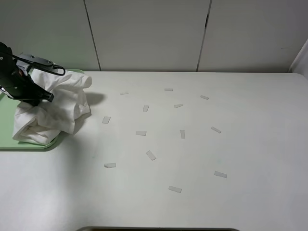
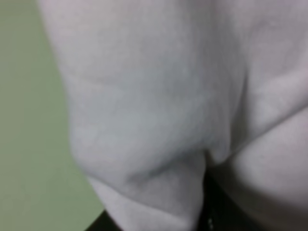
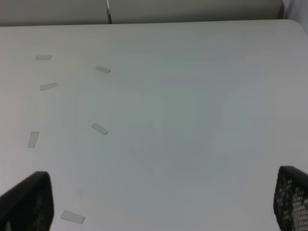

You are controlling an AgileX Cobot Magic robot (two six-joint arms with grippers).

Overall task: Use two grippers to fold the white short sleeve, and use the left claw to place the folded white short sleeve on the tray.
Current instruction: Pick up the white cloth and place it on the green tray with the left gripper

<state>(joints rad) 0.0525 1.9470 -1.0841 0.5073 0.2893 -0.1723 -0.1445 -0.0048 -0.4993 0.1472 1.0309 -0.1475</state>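
Shirt (image 1: 50,113) sits bunched in a lumpy white heap over the right part of the tray (image 1: 9,122), at the far left of the table (image 1: 192,144). Part of the heap spills past the tray's right rim onto the table. It reads as a loose bundle, not a flat fold.

Left tool (image 1: 36,77) is at the top of the heap, arm coming in from the left edge of the high view. Cloth rises toward it, so it looks pinched on a fold of shirt. Left wrist view is filled with blurred white cloth (image 2: 168,110) close to the lens, green tray (image 2: 29,120) behind it; the fingers themselves are not clearly visible there.

Right tool (image 3: 159,202) is spread wide, fingertips (image 3: 26,199) at both lower corners of its wrist view, nothing between them, only bare table and tape strips (image 3: 99,128) below. This arm does not show in the high view.

Tape strips (image 1: 150,155) lie scattered over mid-table, well apart from the shirt.

Judgement: folding stage appears over, placement nearly done. Shirt is on the tray but overhangs. Left to do: let go of the cloth, lift the left arm clear. Risk: cloth may snag and drag off on lifting.
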